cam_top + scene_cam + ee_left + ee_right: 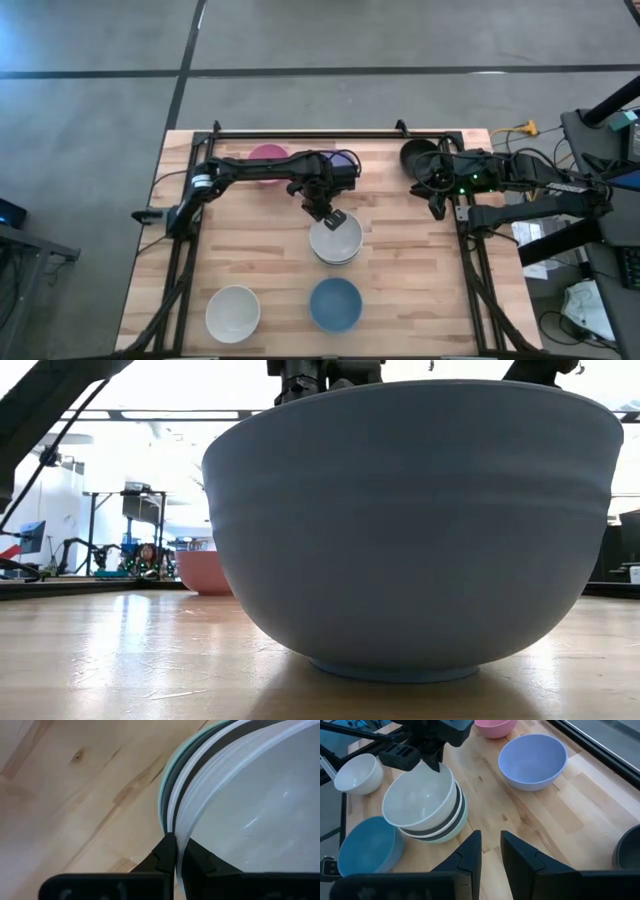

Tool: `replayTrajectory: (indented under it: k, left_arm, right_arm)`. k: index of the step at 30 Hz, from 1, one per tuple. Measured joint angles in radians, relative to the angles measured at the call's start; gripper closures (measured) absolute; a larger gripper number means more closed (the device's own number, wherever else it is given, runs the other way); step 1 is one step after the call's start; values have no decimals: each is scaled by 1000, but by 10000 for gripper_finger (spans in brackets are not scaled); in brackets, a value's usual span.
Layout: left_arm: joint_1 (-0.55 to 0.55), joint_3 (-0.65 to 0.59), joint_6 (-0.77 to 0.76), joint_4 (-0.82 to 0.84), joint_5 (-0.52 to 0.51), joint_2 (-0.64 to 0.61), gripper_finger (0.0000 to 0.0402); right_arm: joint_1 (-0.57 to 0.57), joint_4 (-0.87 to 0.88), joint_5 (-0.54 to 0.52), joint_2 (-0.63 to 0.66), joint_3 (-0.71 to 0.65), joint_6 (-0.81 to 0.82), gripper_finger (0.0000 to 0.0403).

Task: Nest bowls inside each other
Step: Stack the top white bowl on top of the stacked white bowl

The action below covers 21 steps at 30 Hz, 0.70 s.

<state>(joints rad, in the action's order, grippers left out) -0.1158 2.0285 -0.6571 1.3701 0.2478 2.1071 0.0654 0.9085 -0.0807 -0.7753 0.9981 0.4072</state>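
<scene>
Already a stack (pixel 335 241) stands mid-table: a white bowl (pixel 422 795) tops it, tilted and not fully seated, with black, another white and a mint green bowl (pixel 451 832) showing as rims beneath. The left gripper (pixel 336 218) is at the stack's far edge, and the left wrist view shows its fingers (pixel 167 852) pinching the top bowl's rim, one inside and one outside. The right gripper (pixel 491 851) waits at the far right of the table, fingers slightly apart and holding nothing.

By the look of it, the nesting is roughly half done. Still loose are a white bowl (pixel 233 311) at near left, a blue bowl (pixel 335 304) near the middle (it fills the low view), a pink bowl (pixel 266 155) and a lavender bowl (pixel 532 762) at the far side partly under the left arm, and a black bowl (pixel 419 155) far right by the right arm. The top bowl probably needs settling level before more go in.

The table (pixel 250 250) is pale wood planks with a black frame along its edges. It stands on a grey concrete floor; cables and equipment crowd the right side, and the low view shows a bright room with benches and gear behind.
</scene>
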Motion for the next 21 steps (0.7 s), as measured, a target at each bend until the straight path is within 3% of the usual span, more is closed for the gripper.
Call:
replayTrajectory:
  k: [21]
  left_arm:
    - [-3, -8, 69, -53, 17, 0, 400]
  right_arm:
    - [0, -1, 0, 0, 0, 12, 335]
